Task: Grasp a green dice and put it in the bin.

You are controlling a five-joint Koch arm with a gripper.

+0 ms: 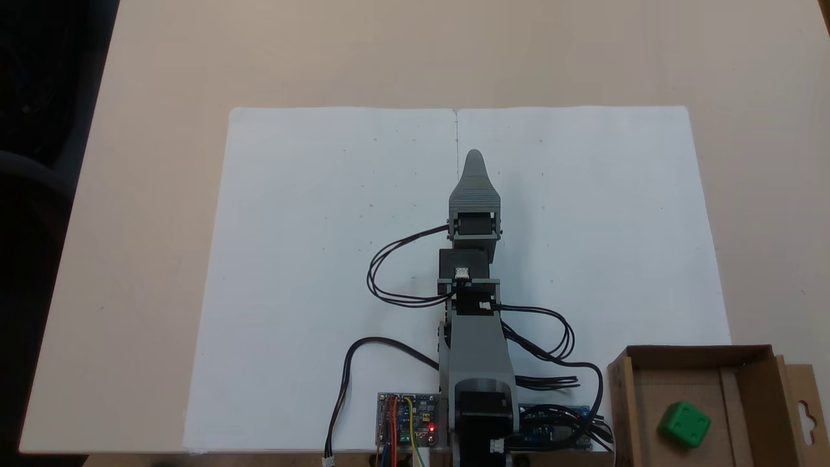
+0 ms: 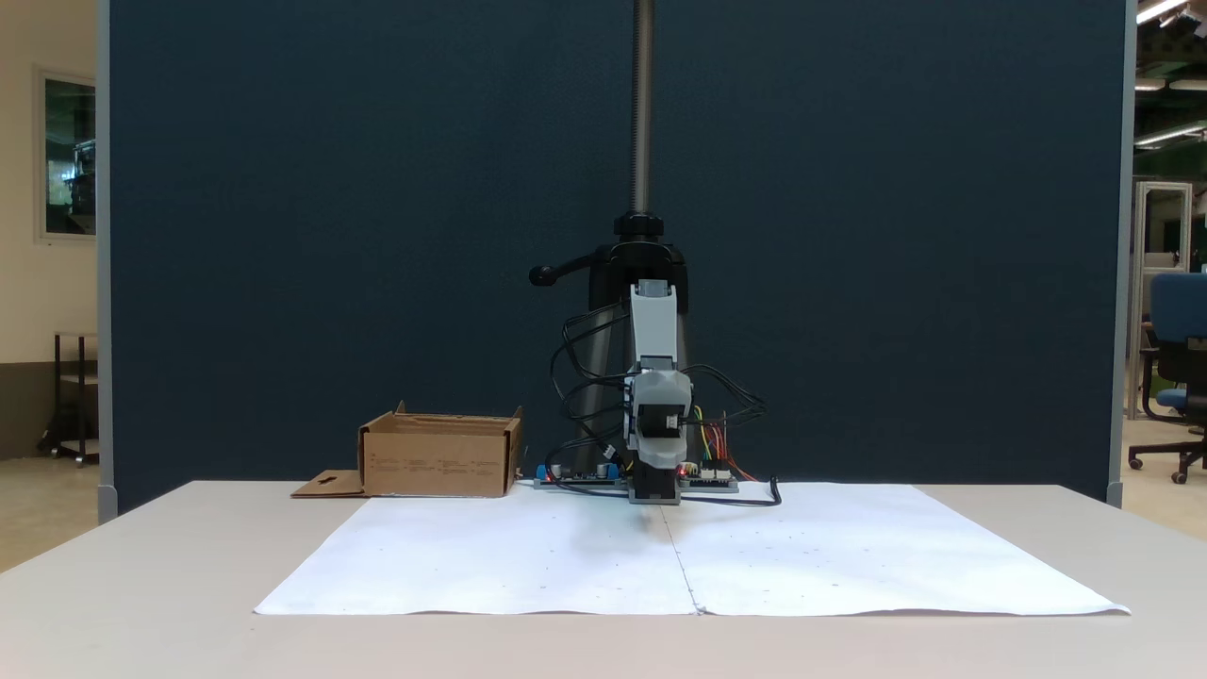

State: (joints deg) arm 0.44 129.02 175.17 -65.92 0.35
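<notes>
Desk [image 1: 162,259]: pale beige; its left edge runs diagonally in the view from above, with dark floor beyond; the near edge is out of sight below the front view.
White sheet [image 1: 311,272]: two joined sheets with a seam down the middle; wide bare paper on both sides of the arm and beyond its tip; the sheet's far corners stop short of the desk edges.
Arm [image 1: 476,350]: folded along the seam, based at the sheet's edge beside small circuit boards [image 1: 407,420] with a red light; black cables [image 1: 389,272] loop out on either side.
Gripper [image 1: 474,155]: seen from above as one grey tapered tip over the seam; the fingers lie one behind the other, so I cannot tell how far apart they are or whether they grip anything; in the front view the gripper [image 2: 657,424] faces the camera and the tips are not clear there either.
Bin [image 1: 746,376]: brown cardboard box at the lower right corner from above, cut off by the frame's bottom edge; its flap with the hang-hole lies on the right; from the front the bin [image 2: 438,457] stands left of the arm, flap flat on the desk.
Green dice [image 1: 685,425]: lying inside the bin on its floor, well apart from the gripper; the front view hides it behind the bin's wall.
Backdrop: dark blue panel [image 2: 330,236] behind the desk, with a metal pole [image 2: 643,104] rising behind the arm.
</notes>
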